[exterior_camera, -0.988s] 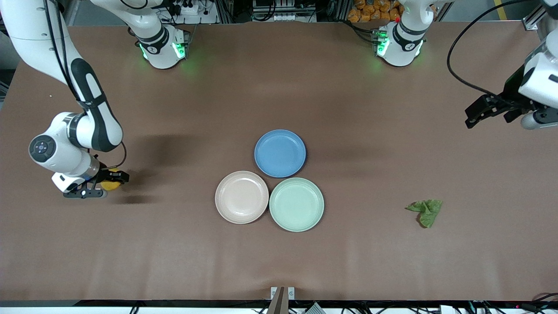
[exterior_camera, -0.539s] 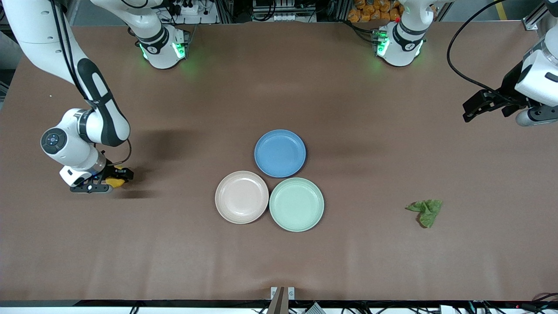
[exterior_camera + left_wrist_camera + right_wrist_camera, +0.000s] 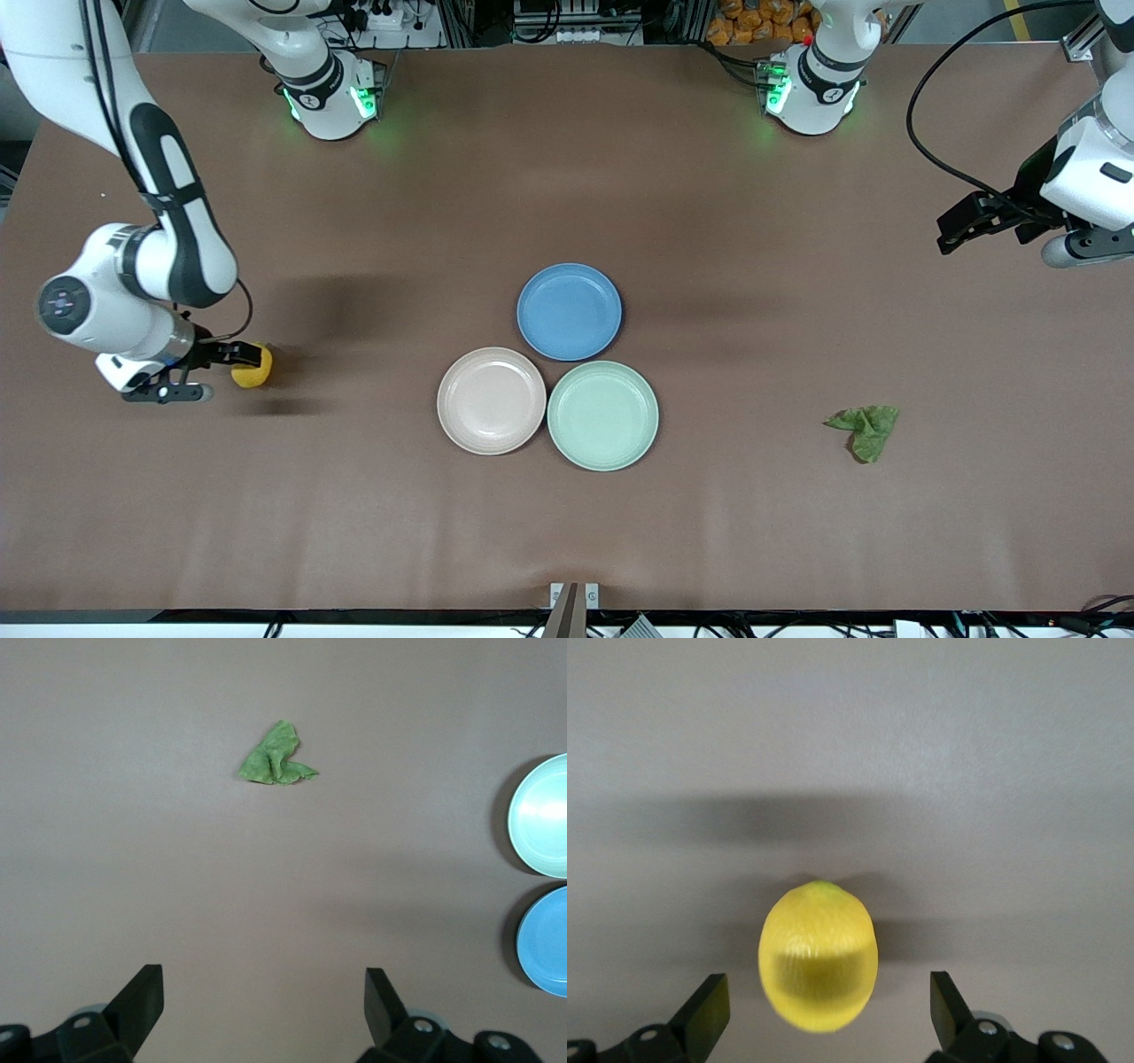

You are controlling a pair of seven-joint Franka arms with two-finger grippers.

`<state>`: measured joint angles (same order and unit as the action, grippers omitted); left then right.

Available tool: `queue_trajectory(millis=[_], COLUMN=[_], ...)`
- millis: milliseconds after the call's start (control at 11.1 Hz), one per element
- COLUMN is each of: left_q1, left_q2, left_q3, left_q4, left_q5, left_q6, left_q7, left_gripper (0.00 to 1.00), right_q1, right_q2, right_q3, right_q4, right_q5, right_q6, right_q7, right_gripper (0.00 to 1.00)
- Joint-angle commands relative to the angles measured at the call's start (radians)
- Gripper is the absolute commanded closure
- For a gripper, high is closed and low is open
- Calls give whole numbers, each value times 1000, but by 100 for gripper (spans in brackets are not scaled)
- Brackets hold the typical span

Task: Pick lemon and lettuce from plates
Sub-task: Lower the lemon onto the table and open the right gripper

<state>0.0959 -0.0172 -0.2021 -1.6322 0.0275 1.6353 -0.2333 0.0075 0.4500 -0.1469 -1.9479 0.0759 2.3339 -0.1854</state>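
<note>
The yellow lemon [image 3: 251,368] lies on the bare table toward the right arm's end; in the right wrist view the lemon [image 3: 819,954] sits between the open fingers without touching them. My right gripper [image 3: 232,361] is open beside it. The green lettuce [image 3: 864,428] lies crumpled on the table toward the left arm's end; the lettuce [image 3: 275,758] also shows in the left wrist view. My left gripper [image 3: 959,232] is open and empty, raised high over the table. The beige-pink plate [image 3: 491,400] and mint green plate [image 3: 602,415] sit side by side mid-table, both empty.
An empty blue plate [image 3: 569,311] sits just farther from the front camera than the other two plates and touches them. The arm bases [image 3: 330,93] stand at the table's top edge.
My right gripper has opened and let go of the lemon, which now rests on the table; the gripper has risen slightly but is still at the lemon. My left gripper has moved slightly.
</note>
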Motion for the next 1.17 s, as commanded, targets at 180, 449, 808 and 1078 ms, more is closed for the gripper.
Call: queue_trajectory(millis=[180,449,808,1078], left_q1=[-1,-5,-1,1], left_q2=[3,3,-9,-20], left_q3=[-3,-5,-5,-3], left_q4=[20,34,38,41], left_q5=[-15,-12,-11,17], left_q6=[-20,-22,-31,-32], left_q7=[23,22,22,150], left_gripper=[0,0,0,0], right_q1=[-7,-1,37,45], right_q2=[-54,-126,-142,-201], right_q3=[-3,-7,-2,0], right_q4=[142,219,387,426], right_q5=[16,-11,-25,-31], right_q6=[-218,-394,-638,-702], right_q7=[55,113,233,244], right_gripper=[0,0,0,0])
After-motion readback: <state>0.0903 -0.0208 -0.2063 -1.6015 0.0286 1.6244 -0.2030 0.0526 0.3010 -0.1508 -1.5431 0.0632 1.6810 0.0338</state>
